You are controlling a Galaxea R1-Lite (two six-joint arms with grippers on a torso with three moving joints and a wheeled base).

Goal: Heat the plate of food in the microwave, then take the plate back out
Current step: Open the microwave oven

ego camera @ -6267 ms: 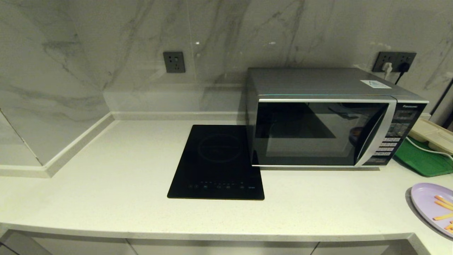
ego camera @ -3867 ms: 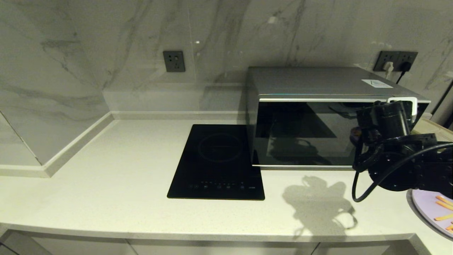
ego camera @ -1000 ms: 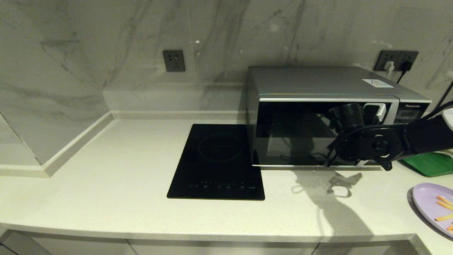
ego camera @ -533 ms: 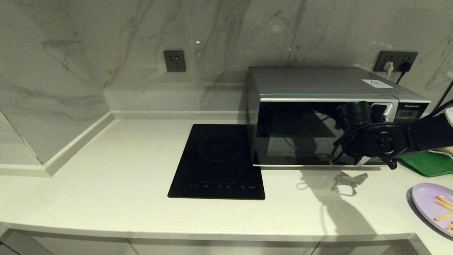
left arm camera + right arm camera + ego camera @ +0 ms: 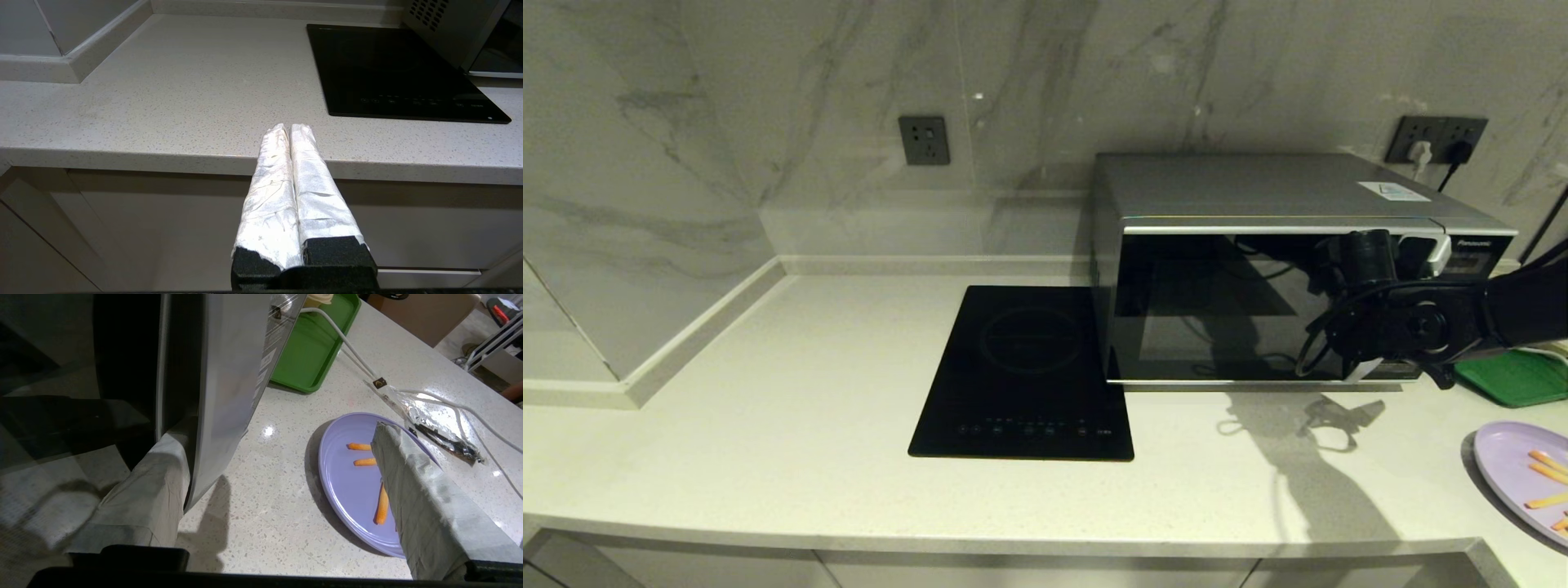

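While my right gripper (image 5: 282, 465) reaches the microwave (image 5: 1282, 269) door edge, the plate of food (image 5: 1523, 478) sits on the tabletop (image 5: 792, 408).

Head view: microwave at back right of tabletop, dark glass door twd me; my right arm comes in from the right, wrist in front of the door's handle side, near the button panel. Right wrist view: jaws spread wide, one padded finger (image 5: 151, 490) tucked behind the silver door edge, the other on the outer side, apart from it. Can't tell if the door is cracked open. Lilac plate w/ orange sticks lies at front right, well apart from microwave. Green tray (image 5: 1511, 377) just right of microwave; black hob (image 5: 1025, 371) to its left. Left gripper (image 5: 290, 134) parked above the tabletop's front edge, jaws pressed together, holding nothing.
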